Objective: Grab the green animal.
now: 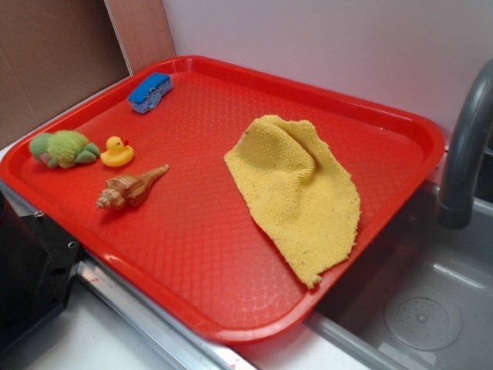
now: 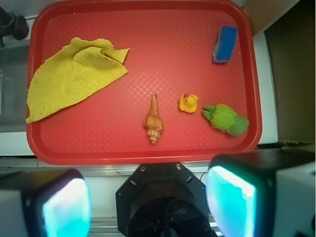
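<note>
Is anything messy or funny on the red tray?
Only the yellow cloth: it lies crumpled with a fold bunched up, not flat. The green animal, duck, shell and blue toy just rest on the tray. Nothing looks spilled or broken.

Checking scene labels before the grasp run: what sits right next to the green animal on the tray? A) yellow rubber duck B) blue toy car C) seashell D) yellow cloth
A: the green animal lies at the tray's edge with the yellow rubber duck directly beside it; the others lie farther off.
</note>
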You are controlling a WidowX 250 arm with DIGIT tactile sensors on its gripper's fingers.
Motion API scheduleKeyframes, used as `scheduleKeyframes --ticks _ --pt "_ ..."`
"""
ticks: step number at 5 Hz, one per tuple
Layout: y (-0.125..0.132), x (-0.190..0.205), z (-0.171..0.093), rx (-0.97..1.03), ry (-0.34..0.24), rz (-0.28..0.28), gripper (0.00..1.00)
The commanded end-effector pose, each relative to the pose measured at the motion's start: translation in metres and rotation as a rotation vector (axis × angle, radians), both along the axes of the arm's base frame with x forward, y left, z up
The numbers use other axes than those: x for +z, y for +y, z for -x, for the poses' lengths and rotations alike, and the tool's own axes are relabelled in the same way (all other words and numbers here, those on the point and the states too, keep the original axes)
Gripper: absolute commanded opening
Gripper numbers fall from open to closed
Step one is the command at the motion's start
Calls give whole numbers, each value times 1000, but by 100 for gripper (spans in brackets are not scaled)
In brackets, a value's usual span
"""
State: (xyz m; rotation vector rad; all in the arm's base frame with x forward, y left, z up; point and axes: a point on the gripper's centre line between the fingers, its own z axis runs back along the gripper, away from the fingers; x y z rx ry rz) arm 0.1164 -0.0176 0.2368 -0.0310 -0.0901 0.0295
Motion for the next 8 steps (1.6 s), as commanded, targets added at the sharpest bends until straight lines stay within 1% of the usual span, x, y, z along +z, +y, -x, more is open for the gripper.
scheduleKeyframes --ticks 1,2,3,4,5,6,7,8 --pt "0 0 0 0 0 0 100" --pt "4 1 -2 3 -15 5 100" --pt "18 -4 -2 -82 -42 -16 100" --pt "30 -16 3 -211 -79 -61 100" --pt "46 -34 1 -382 -116 -92 100" --pt "70 -65 -3 -525 -137 -62 100" --pt "99 -96 -10 -667 -142 -94 100" --pt "119 -126 -22 -796 -126 -125 100"
